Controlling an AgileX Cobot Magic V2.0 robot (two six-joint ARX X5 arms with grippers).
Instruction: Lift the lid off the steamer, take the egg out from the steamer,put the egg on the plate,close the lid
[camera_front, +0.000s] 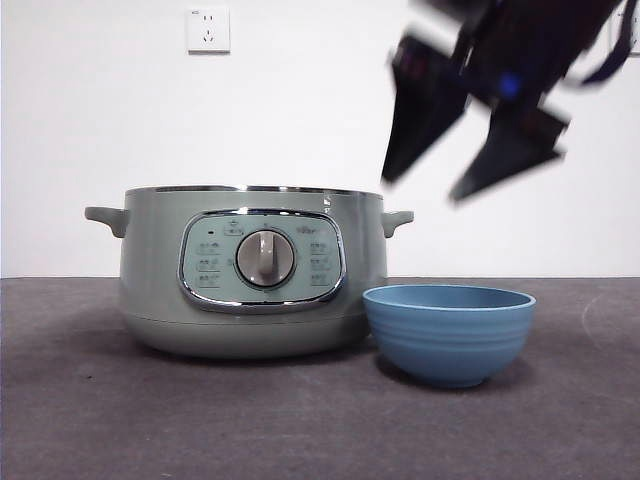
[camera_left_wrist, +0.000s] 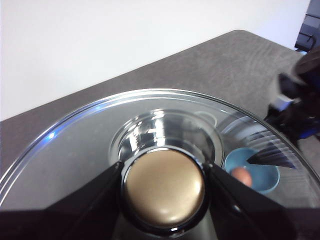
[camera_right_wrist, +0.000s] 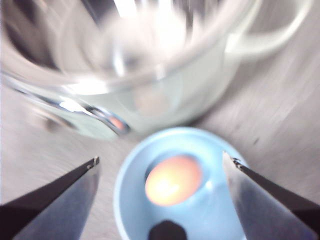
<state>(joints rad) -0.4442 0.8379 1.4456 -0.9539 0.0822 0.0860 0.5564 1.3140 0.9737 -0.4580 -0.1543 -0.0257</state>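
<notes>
**Q:** Item one, the egg?

**A:** One pale orange-brown egg (camera_right_wrist: 173, 180), lying at the bottom of the small round blue ribbed bowl serving as the plate (camera_front: 449, 331). The bowl stands on the grey table (camera_front: 90, 420), just beside the steamer on its dial side. The front view hides the egg behind the bowl's wall.

**Q:** Item two, your right gripper?

**A:** My right gripper (camera_right_wrist: 162, 165) hangs above the plate, its two black jaws spread wide, nothing between them. In the front view it is the big dark blurred shape (camera_front: 470, 150) above the bowl and the steamer's near handle.

**Q:** Item three, the steamer?

**A:** One large pale sage-green electric steamer (camera_front: 160, 290), chrome-framed panel, silver dial (camera_front: 265, 258), open at the top. No lid on it.

**Q:** Item four, the lid?

**A:** One shallow domed lid (camera_left_wrist: 75, 160) with chrome rim, held up over the table. My left gripper (camera_left_wrist: 164, 185) is clamped on its round knob (camera_left_wrist: 164, 189), one jaw on either side, touching.

**Q:** Remaining work?

**A:** I judge only the closing is left.

**Q:** Hazards?

**A:** The right arm sits near the steamer's rim; bringing the lid across could strike it if it does not clear first. A lid set down off-centre would perch tilted on the rim. The knob is rounded and glossy, so a loose pinch might let the lid swing or slip. A clumsy retreat could nudge the plate and roll the egg.
</notes>
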